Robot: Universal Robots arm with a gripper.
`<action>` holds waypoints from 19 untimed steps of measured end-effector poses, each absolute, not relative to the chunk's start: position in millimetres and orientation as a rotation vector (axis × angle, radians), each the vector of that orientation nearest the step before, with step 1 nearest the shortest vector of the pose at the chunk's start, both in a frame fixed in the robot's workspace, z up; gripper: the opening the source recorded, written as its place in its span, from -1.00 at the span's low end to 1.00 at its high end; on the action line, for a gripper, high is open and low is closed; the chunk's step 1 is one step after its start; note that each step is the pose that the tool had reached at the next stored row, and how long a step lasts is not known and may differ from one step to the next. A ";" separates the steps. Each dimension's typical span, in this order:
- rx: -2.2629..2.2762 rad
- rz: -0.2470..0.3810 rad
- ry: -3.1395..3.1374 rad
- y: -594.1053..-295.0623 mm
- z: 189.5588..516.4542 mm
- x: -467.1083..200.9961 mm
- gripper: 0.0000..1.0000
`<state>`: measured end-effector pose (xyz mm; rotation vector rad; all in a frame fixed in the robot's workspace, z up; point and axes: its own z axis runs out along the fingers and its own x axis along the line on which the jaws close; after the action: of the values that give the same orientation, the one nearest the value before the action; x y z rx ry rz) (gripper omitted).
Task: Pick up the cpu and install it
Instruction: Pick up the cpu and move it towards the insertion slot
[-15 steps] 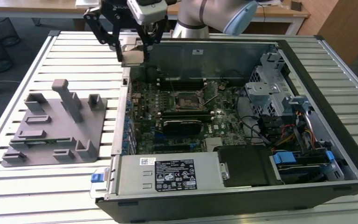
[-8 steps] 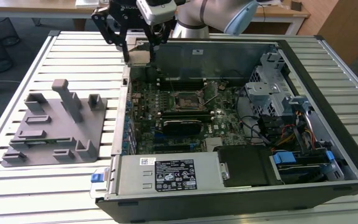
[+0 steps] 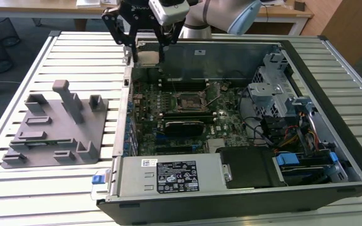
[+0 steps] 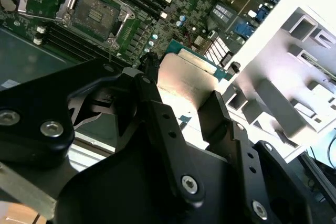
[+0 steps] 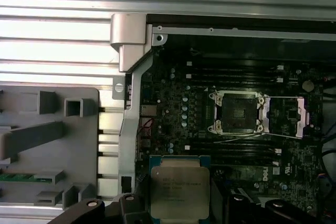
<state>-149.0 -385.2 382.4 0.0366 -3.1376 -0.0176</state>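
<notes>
While the gripper (image 3: 146, 52) is hanging over the far corner of the open computer case (image 3: 231, 59), on the exterior view's left, I am seeing its fingers clamped on the cpu (image 3: 148, 58) by two opposite edges. The cpu (image 5: 180, 192) is sitting clear above the motherboard (image 3: 228, 117), its silver top facing the first wrist view. The socket (image 3: 189, 101) is lying well apart from it, nearer, with its metal frame swung open. The grey fixture plate (image 3: 49, 132) is resting on the slatted table (image 3: 43, 188), left of the case.
</notes>
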 end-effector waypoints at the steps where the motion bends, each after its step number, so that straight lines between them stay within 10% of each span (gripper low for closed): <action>1: 0.037 -0.018 -3.138 -385.2 382.4 -147.7 0.08; 19: 0.037 -0.017 -3.137 -385.2 382.1 -109.3 0.08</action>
<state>-109.3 -385.2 382.1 0.0368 -3.1375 -0.0174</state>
